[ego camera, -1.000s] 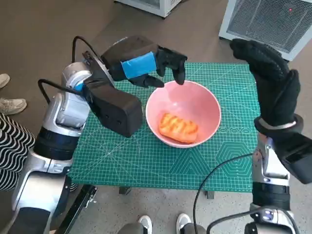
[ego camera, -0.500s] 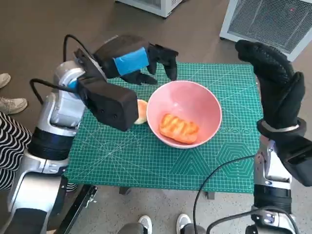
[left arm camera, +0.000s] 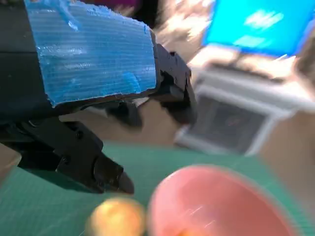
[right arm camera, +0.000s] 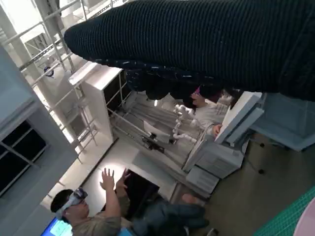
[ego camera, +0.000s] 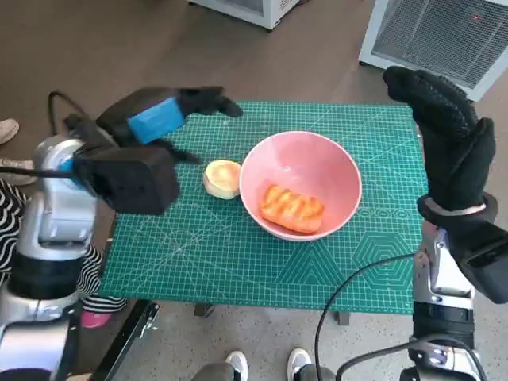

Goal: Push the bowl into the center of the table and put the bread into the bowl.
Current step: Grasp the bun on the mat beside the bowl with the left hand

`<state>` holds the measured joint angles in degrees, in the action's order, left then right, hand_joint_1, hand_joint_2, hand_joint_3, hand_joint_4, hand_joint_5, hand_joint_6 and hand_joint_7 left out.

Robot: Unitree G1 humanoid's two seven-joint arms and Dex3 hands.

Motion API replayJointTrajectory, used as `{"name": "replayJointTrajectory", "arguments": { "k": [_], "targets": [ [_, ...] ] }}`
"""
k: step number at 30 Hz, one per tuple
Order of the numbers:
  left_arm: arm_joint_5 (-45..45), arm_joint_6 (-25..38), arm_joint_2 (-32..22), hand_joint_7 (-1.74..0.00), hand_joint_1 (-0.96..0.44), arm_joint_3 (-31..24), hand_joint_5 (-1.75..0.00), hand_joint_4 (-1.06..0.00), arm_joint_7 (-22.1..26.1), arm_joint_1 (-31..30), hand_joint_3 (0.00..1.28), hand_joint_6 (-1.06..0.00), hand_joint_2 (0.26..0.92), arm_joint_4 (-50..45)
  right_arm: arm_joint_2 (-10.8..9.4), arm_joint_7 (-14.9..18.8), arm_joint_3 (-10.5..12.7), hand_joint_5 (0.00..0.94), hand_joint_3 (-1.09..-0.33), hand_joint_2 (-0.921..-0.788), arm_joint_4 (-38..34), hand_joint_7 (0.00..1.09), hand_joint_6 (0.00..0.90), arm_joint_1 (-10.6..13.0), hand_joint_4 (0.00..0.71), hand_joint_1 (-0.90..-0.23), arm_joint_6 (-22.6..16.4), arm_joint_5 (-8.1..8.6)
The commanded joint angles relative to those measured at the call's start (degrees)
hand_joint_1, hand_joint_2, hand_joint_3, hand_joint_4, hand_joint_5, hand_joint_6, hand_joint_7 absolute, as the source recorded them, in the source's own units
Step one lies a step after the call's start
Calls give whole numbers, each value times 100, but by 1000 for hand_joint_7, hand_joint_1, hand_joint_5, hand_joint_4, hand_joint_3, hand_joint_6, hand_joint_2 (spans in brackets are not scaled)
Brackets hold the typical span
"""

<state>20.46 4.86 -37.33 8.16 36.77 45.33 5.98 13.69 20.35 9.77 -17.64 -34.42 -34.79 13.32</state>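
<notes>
With the bread (ego camera: 291, 207) already in the bowl (ego camera: 301, 184), the left hand (ego camera: 163, 113), fingers (ego camera: 213, 101) seemingly apart and empty (wrist view blurred), could nudge the small pale roll (ego camera: 222, 178) beside it.

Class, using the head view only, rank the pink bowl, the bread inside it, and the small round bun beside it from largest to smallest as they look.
1. Pink bowl, clearly largest.
2. Bread in the bowl.
3. Round bun, looking somewhat smaller than the bread.

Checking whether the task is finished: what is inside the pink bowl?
One orange-brown piece of bread lies in the pink bowl. The bowl floor beneath it is covered. A pale round bun sits outside, beside the rim.
</notes>
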Motion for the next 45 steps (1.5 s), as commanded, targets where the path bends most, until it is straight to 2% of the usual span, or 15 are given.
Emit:
{"name": "replayJointTrajectory", "arguments": {
  "k": [1,5,11,19,26,45],
  "targets": [
    [17,90,-128,-144,-291,95,-6,-4,201,-21,71,-3,630,74,12,59,-14,2,-734,-921,-125,546,-1,58,155,-696,63,27],
    [104,53,-114,-49,-346,268,0,0,267,25,58,0,635,361,-14,41,-46,2,-736,-921,-105,545,-1,44,154,-694,73,-1],
    [236,-29,54,-6,-382,507,1,1,178,136,47,1,643,876,-24,28,-78,2,-736,-921,-99,544,-1,19,155,-694,79,-12],
    [389,-346,372,1,-354,778,1,1,-138,330,36,1,651,1797,-2,48,-98,2,-738,-921,-85,539,-1,22,154,-694,68,-6],
    [614,-671,720,-1,-353,1069,1,1,-492,672,31,-3,656,3041,30,111,-86,1,-738,-921,-93,536,-1,34,154,-697,54,44],
    [941,-1039,1527,-13,-296,1491,1,1,-1333,1419,26,-27,683,5604,95,180,-9,1,-735,-921,12,534,-1,129,155,-698,164,139]
  ]
}}
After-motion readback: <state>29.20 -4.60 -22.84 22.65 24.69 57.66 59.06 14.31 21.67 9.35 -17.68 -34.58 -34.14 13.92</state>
